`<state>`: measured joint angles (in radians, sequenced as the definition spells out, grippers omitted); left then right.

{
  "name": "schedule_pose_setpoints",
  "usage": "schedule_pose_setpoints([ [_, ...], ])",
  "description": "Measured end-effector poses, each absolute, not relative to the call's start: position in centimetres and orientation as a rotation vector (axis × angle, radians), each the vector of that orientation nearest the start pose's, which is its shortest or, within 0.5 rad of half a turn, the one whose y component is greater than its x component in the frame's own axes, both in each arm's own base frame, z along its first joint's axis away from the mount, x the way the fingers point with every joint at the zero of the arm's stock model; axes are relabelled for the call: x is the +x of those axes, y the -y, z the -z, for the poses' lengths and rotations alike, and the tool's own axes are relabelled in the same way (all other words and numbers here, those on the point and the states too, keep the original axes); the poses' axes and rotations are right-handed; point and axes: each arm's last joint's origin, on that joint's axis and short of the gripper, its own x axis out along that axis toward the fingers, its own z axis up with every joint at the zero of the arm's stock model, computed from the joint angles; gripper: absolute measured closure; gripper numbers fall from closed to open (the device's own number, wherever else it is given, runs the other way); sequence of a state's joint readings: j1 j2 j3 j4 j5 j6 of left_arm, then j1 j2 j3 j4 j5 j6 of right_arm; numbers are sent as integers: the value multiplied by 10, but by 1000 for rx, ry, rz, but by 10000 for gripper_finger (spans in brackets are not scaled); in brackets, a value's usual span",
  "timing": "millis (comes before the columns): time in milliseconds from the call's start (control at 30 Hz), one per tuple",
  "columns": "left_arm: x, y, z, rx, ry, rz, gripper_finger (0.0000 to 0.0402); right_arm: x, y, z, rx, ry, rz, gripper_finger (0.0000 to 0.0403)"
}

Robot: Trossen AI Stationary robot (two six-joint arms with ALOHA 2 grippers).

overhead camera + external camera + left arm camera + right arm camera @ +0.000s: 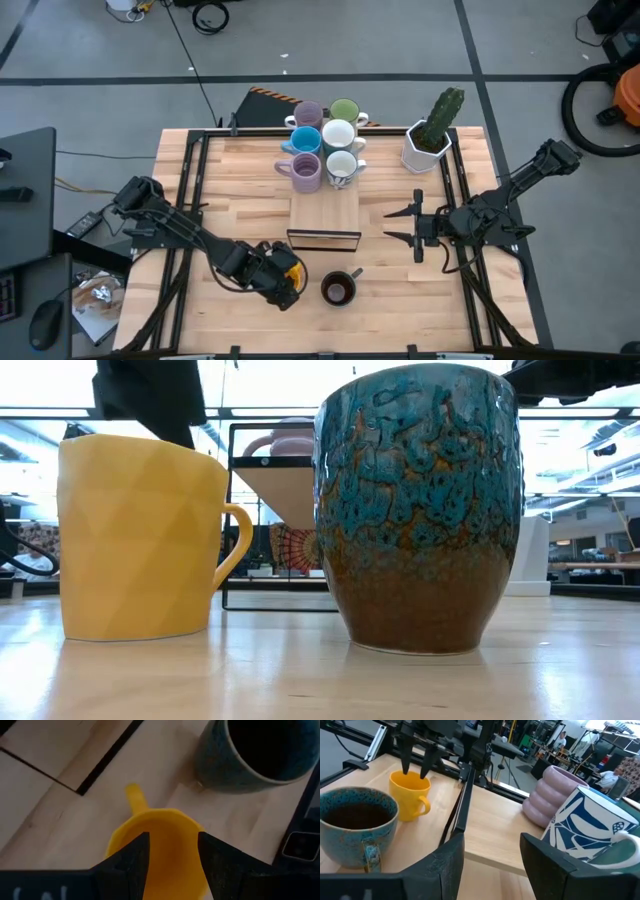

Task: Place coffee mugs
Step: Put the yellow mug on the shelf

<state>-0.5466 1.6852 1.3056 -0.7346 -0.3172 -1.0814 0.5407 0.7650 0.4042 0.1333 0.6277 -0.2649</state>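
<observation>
Yellow-orange and faceted, one mug (290,272) stands upright near the front edge of the bench (190,170), its handle toward the dark mug (338,288) just beside it and apart from it. In the low view the dark mug (420,510) shows a blue-green glaze over a brown base. The left gripper (277,278) hangs right over the orange mug (160,845); in the left wrist view its two fingers (132,862) reach down over the open mouth, slightly parted, and whether they touch the rim I cannot tell. Nothing is held between them.

Six more mugs cluster at the back of the bench: a lilac one (308,113) and a green one (345,110) in the rear row, a light blue one (304,140) and a white one (338,134) in the middle, another lilac one (305,172) and a white patterned one (342,167) in front. Under the cluster sits a small wooden stand (324,215) with a black frame. A white pot with a cactus (432,135) stands to the right of the cluster.

The right gripper (400,225) waits over the bench to the right of the stand, jaws partly open and empty
</observation>
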Motion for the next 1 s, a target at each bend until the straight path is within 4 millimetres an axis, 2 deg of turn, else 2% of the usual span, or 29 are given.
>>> schedule_pose_setpoints([
  [200, 305, 161, -247, -550, -949, -358, 228, 153, -72, -235, -385, -201, 61, 205],
  [300, 311, 156, -248, -566, -957, -311, 228, 154, -72, -235, -379, -201, 61, 205],
  [467, 318, 152, -241, -563, -985, -283, 228, 154, -72, -235, -378, -200, 61, 205],
  [1000, 316, 139, -234, -533, -1050, -381, 228, 154, -73, -235, -376, -200, 37, 205],
])
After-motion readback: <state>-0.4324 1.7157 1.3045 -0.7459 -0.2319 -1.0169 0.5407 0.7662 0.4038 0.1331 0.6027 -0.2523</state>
